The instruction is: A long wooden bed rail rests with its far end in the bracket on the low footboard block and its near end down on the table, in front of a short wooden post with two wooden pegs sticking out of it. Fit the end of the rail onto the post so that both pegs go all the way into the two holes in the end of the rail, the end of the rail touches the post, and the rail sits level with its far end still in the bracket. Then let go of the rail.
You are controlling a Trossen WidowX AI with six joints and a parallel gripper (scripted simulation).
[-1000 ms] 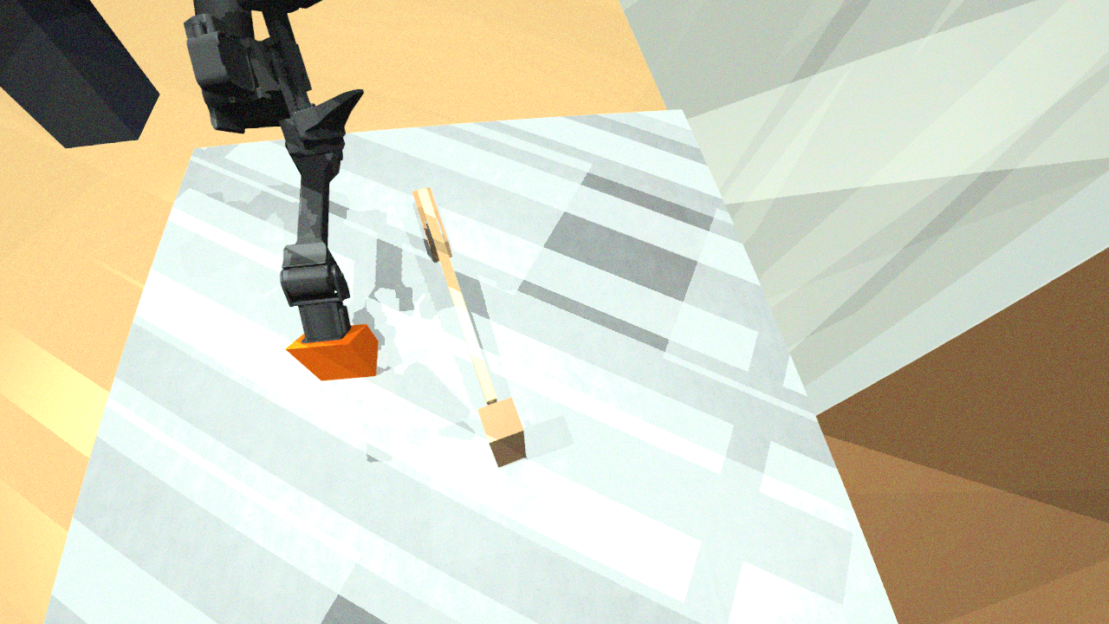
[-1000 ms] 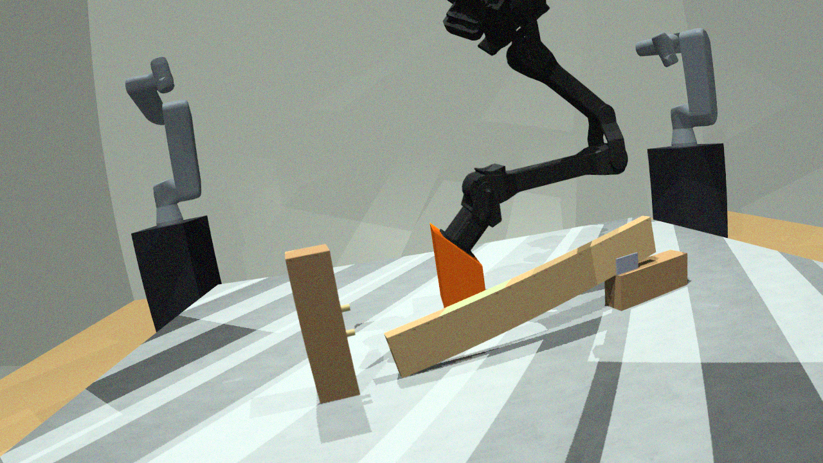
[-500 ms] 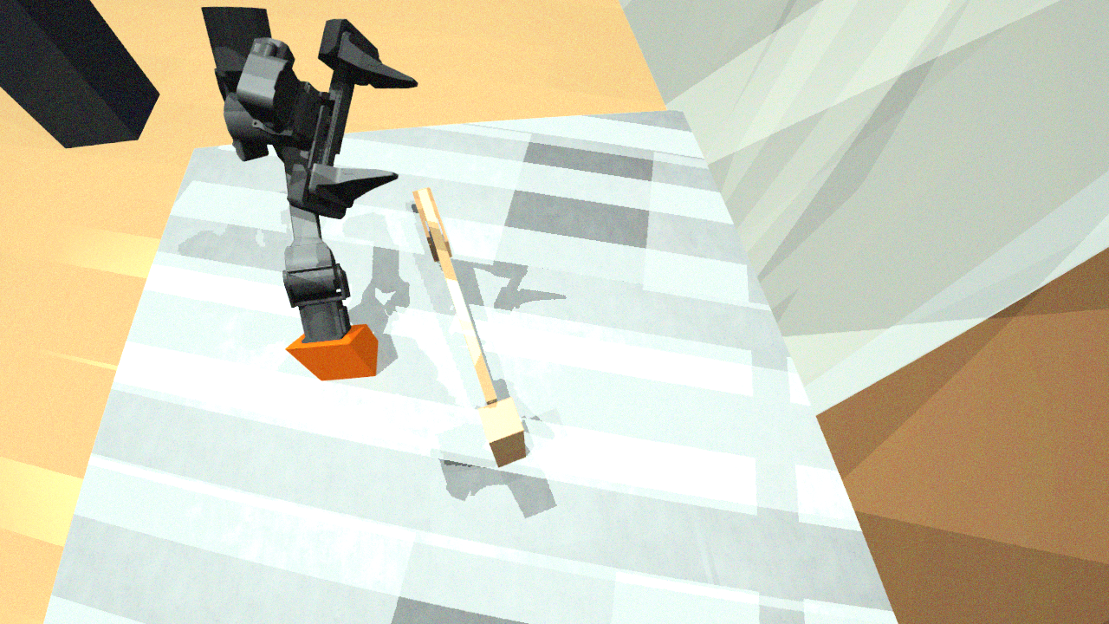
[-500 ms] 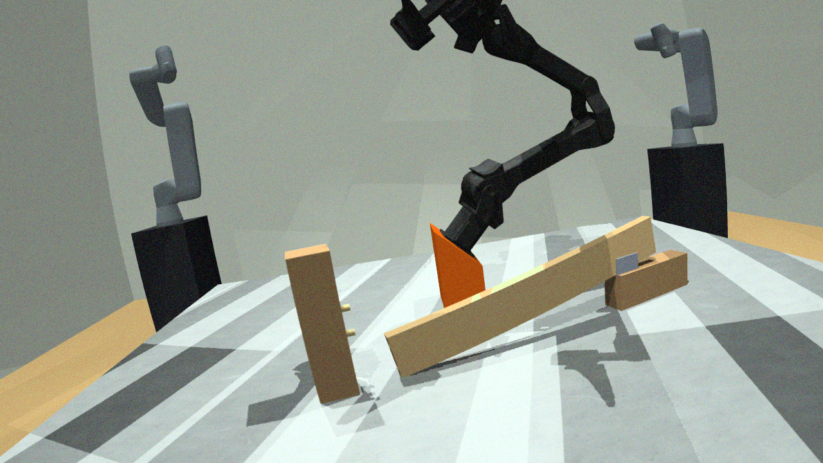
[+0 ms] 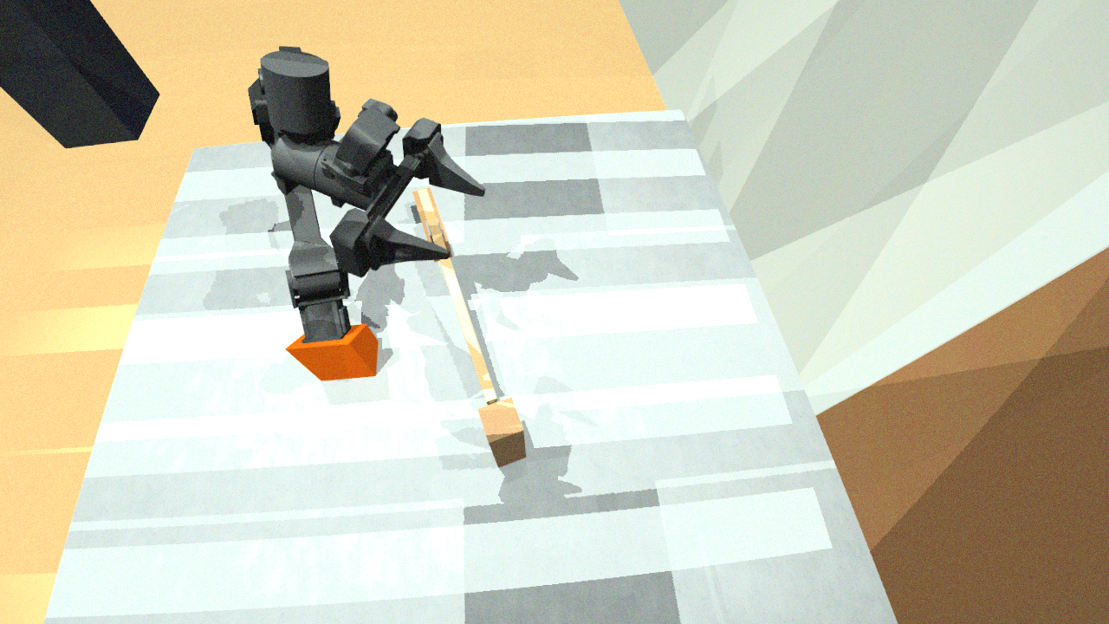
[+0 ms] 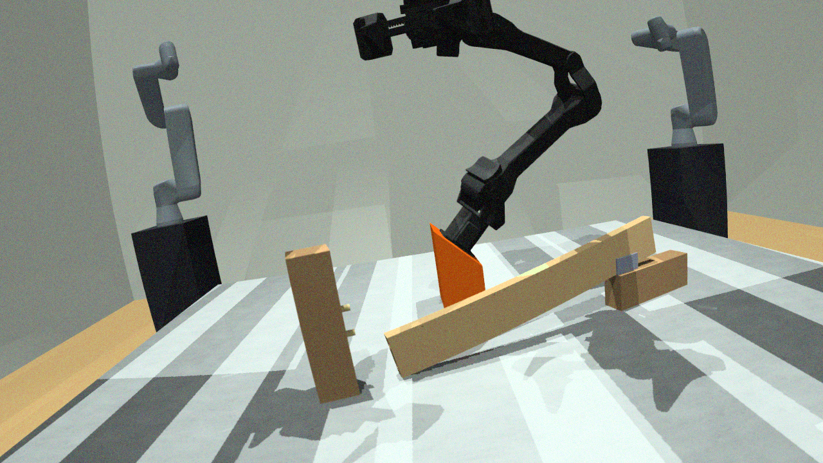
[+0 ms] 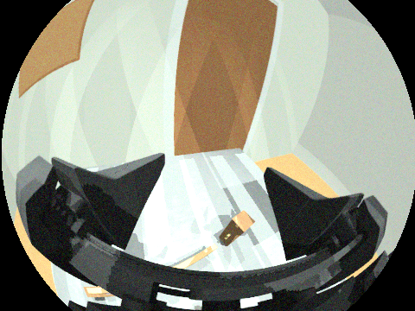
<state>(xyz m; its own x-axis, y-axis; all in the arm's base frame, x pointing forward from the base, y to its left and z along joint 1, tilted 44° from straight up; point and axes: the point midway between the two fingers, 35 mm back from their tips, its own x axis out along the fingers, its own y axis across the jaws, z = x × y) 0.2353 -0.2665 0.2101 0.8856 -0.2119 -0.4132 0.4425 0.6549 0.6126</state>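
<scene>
- Top view shows the striped table (image 5: 232, 481) as the biggest thing, with the arm's orange base (image 5: 334, 353) standing near its left edge, about midway along.
- Exterior view has the long rail (image 6: 517, 296) sloping: its far end sits on the footboard block (image 6: 647, 279) by a small grey bracket (image 6: 627, 263), and its near end is down on the tabletop.
- Just beyond that low end stands the post (image 6: 322, 322), leaning slightly, two pegs (image 6: 346, 319) pointing at the rail; a gap separates pegs and rail end.
- High above the tabletop hangs the gripper (image 5: 456, 218), jaws spread wide and holding nothing; from above, its fingertips (image 5: 473, 185) straddle the far part of the rail without touching it.
- Wrist view looks down between both fingers: the rail (image 7: 193, 259) shows as a thin strip well below, the post (image 7: 238, 227) farther off.
</scene>
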